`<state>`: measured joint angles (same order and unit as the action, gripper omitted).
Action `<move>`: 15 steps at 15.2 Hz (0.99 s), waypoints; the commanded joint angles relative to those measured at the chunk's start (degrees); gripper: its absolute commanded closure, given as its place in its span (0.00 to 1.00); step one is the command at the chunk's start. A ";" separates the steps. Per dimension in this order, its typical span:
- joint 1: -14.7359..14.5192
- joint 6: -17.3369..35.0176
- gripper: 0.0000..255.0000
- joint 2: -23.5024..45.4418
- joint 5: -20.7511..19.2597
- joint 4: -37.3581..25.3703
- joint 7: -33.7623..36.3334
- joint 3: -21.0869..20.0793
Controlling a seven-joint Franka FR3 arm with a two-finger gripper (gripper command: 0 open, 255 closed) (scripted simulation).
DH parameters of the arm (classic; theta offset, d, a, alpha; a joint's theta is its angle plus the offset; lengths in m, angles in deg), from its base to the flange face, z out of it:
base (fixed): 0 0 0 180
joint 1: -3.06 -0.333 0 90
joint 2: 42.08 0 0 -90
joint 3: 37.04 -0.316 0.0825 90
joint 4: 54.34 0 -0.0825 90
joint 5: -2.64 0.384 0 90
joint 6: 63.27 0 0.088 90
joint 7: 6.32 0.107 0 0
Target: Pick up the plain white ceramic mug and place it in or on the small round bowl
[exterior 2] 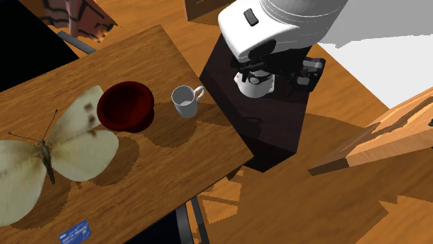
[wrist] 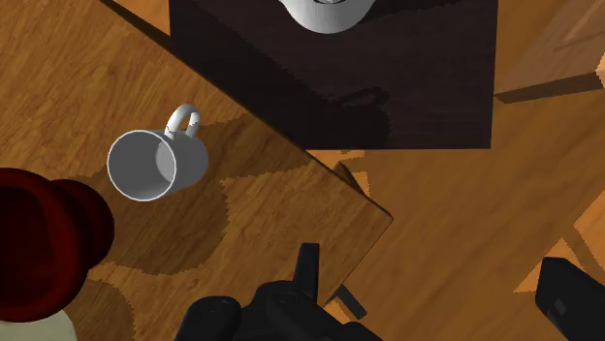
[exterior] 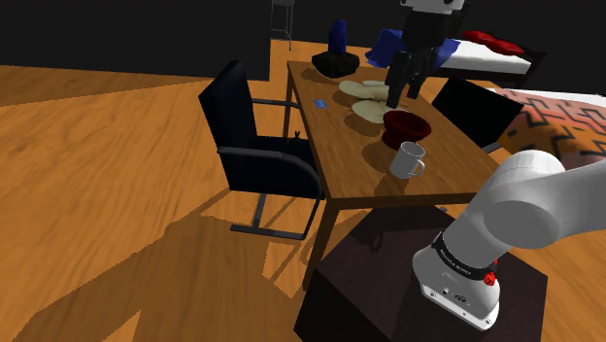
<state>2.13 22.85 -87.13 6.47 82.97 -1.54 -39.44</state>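
Two containers on the wooden table [exterior: 340, 160], both empty. First, the dark red round bowl [exterior 2: 125, 105]: sits upright, shows only its own shaded inside. Second, the white mug [exterior 2: 184, 101]: stands upright with its mouth upward and a bare pale inside, just beside the bowl on the side toward the stand [exterior 2: 267, 125]. Does not touch the bowl; leaves a narrow strip of wood between. Turns its handle [exterior 2: 200, 90] away from the bowl, toward the stand. Appears the same way from the wrist camera, mug [wrist: 155, 163] free and untouched, next to the bowl [wrist: 39, 242]. On the bowl's other side, away from the mug, a large cream butterfly shape [exterior 2: 62, 149] lying flat, one wing close against the bowl's rim. Farther from the bowl, past the butterfly shape, a small blue card [exterior 2: 75, 233]. Well apart from the bowl, at the table's long side, a black chair [exterior: 257, 146]. As for the white arm [exterior: 524, 204]: rises from the stand, bends at a thick elbow and hangs near the table's edge. Carries the black gripper [exterior: 404, 95] in the air, higher than the bowl and well apart from both bowl and mug. Fingers [wrist: 570, 302] spread wide, clasping nothing.
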 commanded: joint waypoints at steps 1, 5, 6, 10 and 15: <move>0.00 0.00 0.00 0.00 0.00 0.00 0.00 0.00; 1.09 3.81 0.00 -2.90 -3.81 6.38 -6.44 4.37; 1.43 4.83 0.00 -3.41 -4.86 7.81 -8.04 5.54; 3.13 9.34 0.00 -4.51 -9.32 12.82 -14.51 10.51; 5.66 16.11 0.00 -3.24 -15.31 17.29 -22.62 17.44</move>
<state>7.38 37.04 -90.92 -7.67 99.17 -22.58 -23.34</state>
